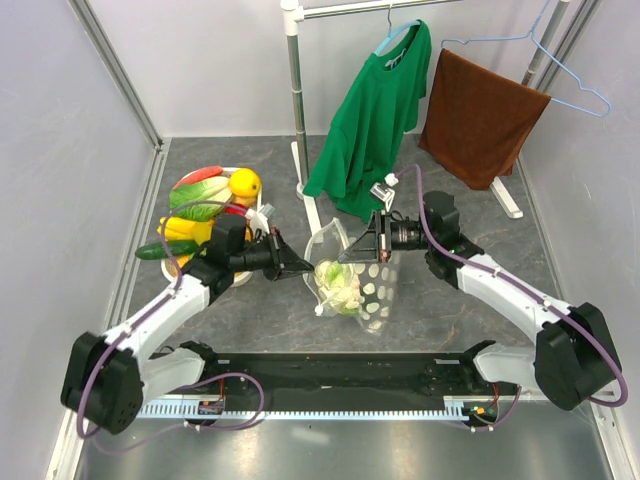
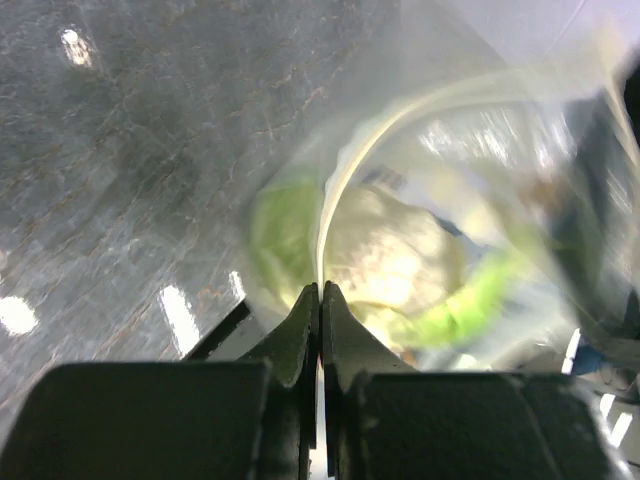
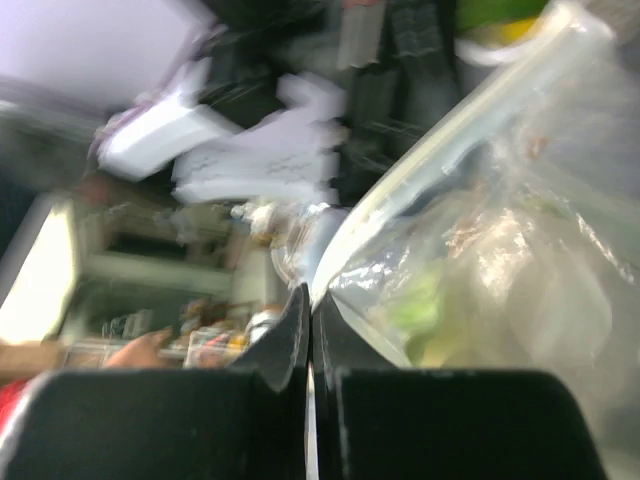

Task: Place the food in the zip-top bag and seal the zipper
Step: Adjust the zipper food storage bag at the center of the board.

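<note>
The clear dotted zip-top bag (image 1: pixel 368 285) hangs between my two grippers above the table. The whitish cauliflower (image 1: pixel 338 283) sits inside it and shows through the plastic in the left wrist view (image 2: pixel 400 265) and the right wrist view (image 3: pixel 430 310). My left gripper (image 1: pixel 308 270) is shut on the bag's left top edge (image 2: pixel 320 288). My right gripper (image 1: pixel 345 257) is shut on the right top edge (image 3: pixel 310 293). The whitish zipper strip (image 2: pixel 350 165) curves away from my left jaws and also shows in the right wrist view (image 3: pixel 440 150). More toy food (image 1: pixel 205 210) lies on the white tray at the left.
A white tray (image 1: pixel 262 213) holds a yellow fruit (image 1: pixel 244 185), green vegetables and a cucumber (image 1: pixel 165 250). A white rack post (image 1: pixel 295 95) stands behind, with a green shirt (image 1: pixel 375 110) and a brown towel (image 1: pixel 478 118) hanging from it.
</note>
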You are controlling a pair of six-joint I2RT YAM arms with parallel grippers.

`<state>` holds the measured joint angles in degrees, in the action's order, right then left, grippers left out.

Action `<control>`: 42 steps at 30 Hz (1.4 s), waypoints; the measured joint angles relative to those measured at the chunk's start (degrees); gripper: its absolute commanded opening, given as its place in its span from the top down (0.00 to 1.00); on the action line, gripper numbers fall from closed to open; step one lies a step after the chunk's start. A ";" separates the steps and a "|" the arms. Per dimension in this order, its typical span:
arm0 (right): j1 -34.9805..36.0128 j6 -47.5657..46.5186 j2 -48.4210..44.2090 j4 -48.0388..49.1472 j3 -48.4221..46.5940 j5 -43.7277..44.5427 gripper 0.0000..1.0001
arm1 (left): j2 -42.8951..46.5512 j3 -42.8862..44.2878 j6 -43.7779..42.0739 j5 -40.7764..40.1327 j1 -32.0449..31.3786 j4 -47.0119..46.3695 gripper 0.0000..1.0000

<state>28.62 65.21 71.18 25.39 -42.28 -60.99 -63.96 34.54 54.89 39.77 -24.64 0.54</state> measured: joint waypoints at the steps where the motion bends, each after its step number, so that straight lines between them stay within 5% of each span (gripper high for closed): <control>1: -0.52 -4.70 0.00 -5.68 -1.05 1.51 1.00 | 1.55 0.87 -1.03 -0.26 0.04 2.45 0.98; 5: -2.58 -24.13 0.37 -31.80 -6.67 15.08 0.90 | 6.19 8.17 -9.07 -1.07 0.09 13.92 0.98; 8: -2.93 -33.51 1.31 -43.39 -8.79 24.30 0.67 | 5.51 10.99 -12.50 -0.33 0.07 18.49 0.98; 10: -2.93 -36.63 1.75 -47.74 -9.18 27.52 0.62 | 3.96 11.02 -13.40 -0.09 -0.17 20.83 0.98; 14: -2.93 -40.57 2.60 -52.78 -9.75 29.94 0.31 | 1.64 10.58 -13.79 0.48 -0.50 22.14 0.98; 17: -2.93 -41.70 2.75 -54.62 -9.84 30.42 0.26 | 1.62 9.92 -13.77 0.96 -0.57 21.99 0.98; 35: -2.91 -34.97 2.64 -57.09 -11.87 21.51 0.29 | 3.02 7.93 -12.15 1.42 -0.61 17.86 0.98; 37: -2.86 -33.73 2.64 -56.89 -11.80 20.63 0.34 | 3.08 7.37 -11.34 1.51 -0.61 17.00 0.98; 42: -2.34 -30.64 2.58 -54.93 -10.36 20.28 0.71 | 3.32 6.27 -9.75 2.32 -0.74 15.37 0.98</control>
<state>26.28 34.57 73.76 -29.54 -52.64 -40.71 -60.64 40.82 45.15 42.09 -25.39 15.90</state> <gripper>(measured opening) 0.492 0.029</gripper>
